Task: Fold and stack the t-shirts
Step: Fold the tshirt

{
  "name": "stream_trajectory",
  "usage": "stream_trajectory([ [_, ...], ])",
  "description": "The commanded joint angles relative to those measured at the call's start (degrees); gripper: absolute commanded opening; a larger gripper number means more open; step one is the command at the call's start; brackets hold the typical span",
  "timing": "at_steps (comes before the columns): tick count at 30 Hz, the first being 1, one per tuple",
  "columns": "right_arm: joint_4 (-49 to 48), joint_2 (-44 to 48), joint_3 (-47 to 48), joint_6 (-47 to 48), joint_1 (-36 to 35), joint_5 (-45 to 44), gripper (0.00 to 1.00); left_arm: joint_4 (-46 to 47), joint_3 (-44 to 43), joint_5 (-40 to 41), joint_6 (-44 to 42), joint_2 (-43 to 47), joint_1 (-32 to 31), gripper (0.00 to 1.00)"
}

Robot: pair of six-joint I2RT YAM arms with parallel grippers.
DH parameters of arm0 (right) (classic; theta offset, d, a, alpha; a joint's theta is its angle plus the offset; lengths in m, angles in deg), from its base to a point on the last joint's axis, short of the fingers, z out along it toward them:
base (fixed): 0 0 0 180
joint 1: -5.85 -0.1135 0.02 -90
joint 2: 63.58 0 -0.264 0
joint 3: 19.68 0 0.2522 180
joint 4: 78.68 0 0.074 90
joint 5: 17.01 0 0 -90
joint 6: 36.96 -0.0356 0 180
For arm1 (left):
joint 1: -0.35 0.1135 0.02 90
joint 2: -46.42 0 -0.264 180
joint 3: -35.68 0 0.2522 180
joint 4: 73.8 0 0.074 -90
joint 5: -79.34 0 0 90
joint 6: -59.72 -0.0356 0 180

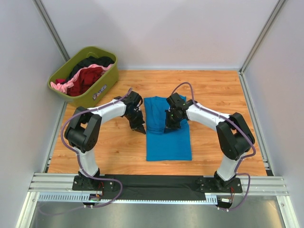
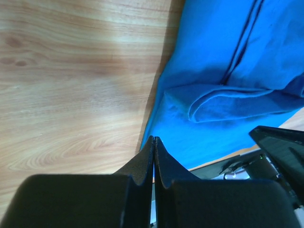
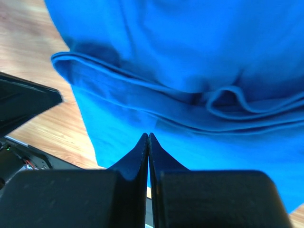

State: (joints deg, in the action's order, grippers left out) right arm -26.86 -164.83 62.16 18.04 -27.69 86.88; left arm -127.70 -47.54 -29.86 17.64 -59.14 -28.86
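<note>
A bright blue t-shirt (image 1: 168, 142) lies partly folded in the middle of the wooden table, with a folded layer over its far half. My left gripper (image 1: 139, 127) is shut and empty, its tips at the shirt's left edge (image 2: 154, 138). My right gripper (image 1: 170, 124) is shut and empty just above the shirt, near the folded edge (image 3: 148, 135). The blue cloth fills the right of the left wrist view (image 2: 213, 47) and most of the right wrist view (image 3: 190, 47). Dark red (image 1: 88, 76), pink (image 1: 66, 86) and black (image 1: 95, 61) shirts lie in the tub.
The olive-green plastic tub (image 1: 108, 81) stands at the table's far left corner. White walls close the table on three sides. A metal rail (image 1: 156, 183) with the arm bases runs along the near edge. Bare wood (image 1: 223, 90) shows at the far right.
</note>
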Motion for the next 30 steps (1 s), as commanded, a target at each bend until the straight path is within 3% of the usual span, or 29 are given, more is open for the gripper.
stream_trajectory([
  [1, -4.3, -0.6, 1.0, -2.8, -0.8, -0.4, 0.00, 3.2, 0.2, -3.4, 0.9, 2.9, -0.1, 0.00],
  [10, -4.4, -2.8, 2.8, -2.5, -1.2, -1.8, 0.00, 6.0, 0.4, -5.8, 3.2, 2.3, -0.4, 0.00],
  [30, -4.1, -6.4, 6.5, -1.0, -0.9, -4.7, 0.00, 6.0, -4.2, -2.2, 5.7, -2.0, -4.6, 0.00],
])
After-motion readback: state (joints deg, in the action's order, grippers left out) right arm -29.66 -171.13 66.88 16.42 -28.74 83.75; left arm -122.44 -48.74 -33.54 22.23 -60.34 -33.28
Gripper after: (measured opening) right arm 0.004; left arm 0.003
